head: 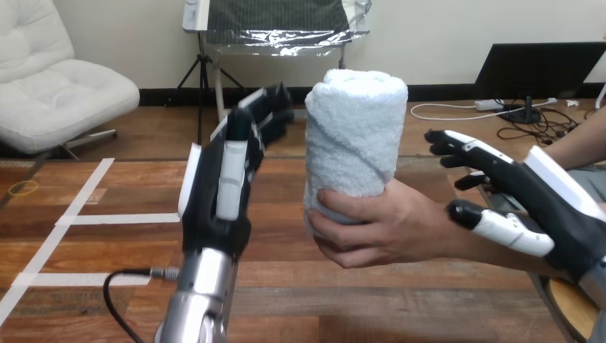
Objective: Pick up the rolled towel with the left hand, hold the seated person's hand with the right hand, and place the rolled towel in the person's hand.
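A white rolled towel (355, 136) stands upright in the person's hand (386, 229), whose fingers wrap round its lower end above the table's middle. My left hand (221, 193) is just left of the towel, open, its fingers straight and pointing away from me, with a small gap to the towel. My right hand (543, 193) is at the right, over the person's wrist. Its fingers stretch out straight toward the towel and its thumb is held open in front of the forearm. I do not see them curled round the wrist.
The wooden table (357, 300) carries white tape lines (86, 214) at the left and a small yellow ring (23, 188) near its far left edge. The person's forearm comes in from the right edge, behind my right hand.
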Motion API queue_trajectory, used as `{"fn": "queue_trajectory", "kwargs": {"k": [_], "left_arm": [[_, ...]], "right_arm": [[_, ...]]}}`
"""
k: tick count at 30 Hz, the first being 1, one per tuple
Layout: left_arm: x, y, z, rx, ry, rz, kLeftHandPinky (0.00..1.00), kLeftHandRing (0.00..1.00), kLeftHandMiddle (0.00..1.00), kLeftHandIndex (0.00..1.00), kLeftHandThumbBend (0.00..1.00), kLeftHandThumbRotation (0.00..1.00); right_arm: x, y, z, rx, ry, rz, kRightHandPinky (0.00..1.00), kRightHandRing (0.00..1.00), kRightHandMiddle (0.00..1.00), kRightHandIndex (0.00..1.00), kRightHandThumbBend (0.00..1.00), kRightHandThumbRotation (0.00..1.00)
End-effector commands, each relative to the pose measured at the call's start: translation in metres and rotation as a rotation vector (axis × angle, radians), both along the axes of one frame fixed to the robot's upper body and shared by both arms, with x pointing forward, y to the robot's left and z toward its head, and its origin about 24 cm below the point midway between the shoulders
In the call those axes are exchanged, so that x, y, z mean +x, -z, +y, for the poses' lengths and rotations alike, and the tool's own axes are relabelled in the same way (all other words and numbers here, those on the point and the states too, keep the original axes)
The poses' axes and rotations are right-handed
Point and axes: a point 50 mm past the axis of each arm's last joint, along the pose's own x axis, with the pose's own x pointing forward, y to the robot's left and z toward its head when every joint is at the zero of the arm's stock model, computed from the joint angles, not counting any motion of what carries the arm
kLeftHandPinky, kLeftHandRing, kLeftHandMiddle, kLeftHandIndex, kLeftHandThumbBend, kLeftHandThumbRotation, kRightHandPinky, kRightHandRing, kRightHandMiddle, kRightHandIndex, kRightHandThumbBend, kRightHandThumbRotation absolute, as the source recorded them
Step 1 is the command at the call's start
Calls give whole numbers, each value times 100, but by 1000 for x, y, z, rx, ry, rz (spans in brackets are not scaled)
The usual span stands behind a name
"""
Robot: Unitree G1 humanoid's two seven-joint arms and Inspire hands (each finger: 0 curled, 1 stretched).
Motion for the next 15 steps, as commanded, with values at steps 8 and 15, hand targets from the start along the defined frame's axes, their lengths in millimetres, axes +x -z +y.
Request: {"fn": "queue_trajectory", "kwargs": {"k": [8,15], "left_arm": [[-25,-23,10,35,53,-148,70,76,77,74,79,90],[-36,-19,20,57,40,-170,65,73,75,74,79,88]], "right_arm": [[-18,-12,18,251,16,-228,86,91,92,94,97,100],[-24,-10,27,350,-16,-266,86,92,93,95,98,100]]}}
